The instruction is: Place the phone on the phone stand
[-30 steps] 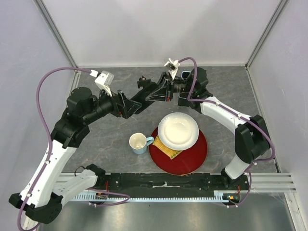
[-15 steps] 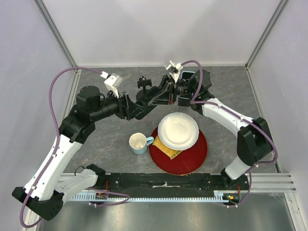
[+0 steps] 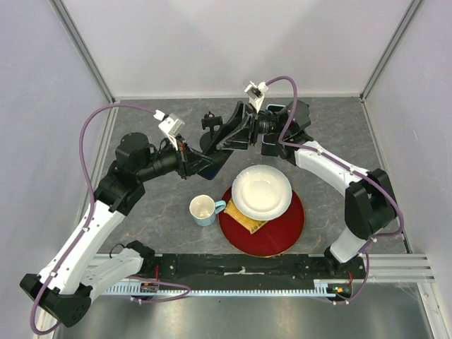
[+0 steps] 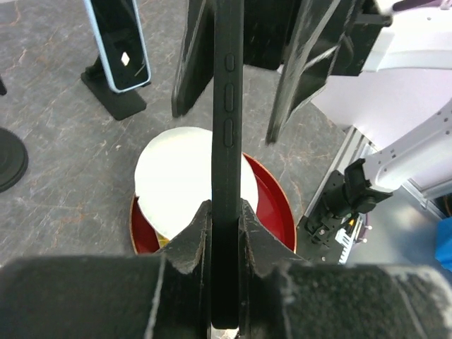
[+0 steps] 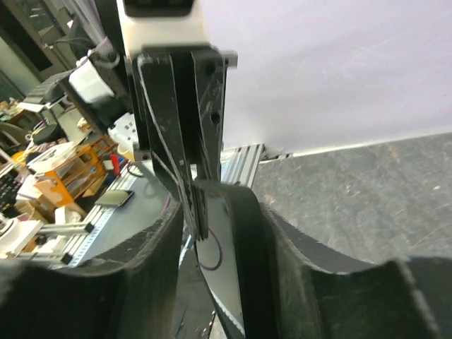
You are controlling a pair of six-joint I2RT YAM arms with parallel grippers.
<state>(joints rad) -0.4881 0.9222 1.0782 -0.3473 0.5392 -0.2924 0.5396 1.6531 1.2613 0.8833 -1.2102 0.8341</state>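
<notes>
A black phone (image 4: 227,106) hangs edge-on in the air between both grippers, above the back of the table. My left gripper (image 4: 226,212) is shut on its near end, both pads pressed against it. At the far end my right gripper (image 4: 226,126) is open, and only one of its fingers (image 4: 189,63) stands off the phone. In the right wrist view the phone (image 5: 236,233) lies against one finger with a gap to the other. From above, the phone (image 3: 217,152) spans left gripper (image 3: 205,162) to right gripper (image 3: 229,134). The empty black phone stand (image 3: 210,123) stands just behind them.
A second phone in a blue case (image 4: 116,42) leans on its own stand (image 3: 272,148) at the back right. A white plate (image 3: 261,191) sits on a red tray (image 3: 282,236) over a yellow item (image 3: 248,224). A light blue cup (image 3: 203,209) stands left of the tray.
My left gripper has moved in and closed on the phone's near end. My right gripper, which held the phone, has opened its jaws around it.
</notes>
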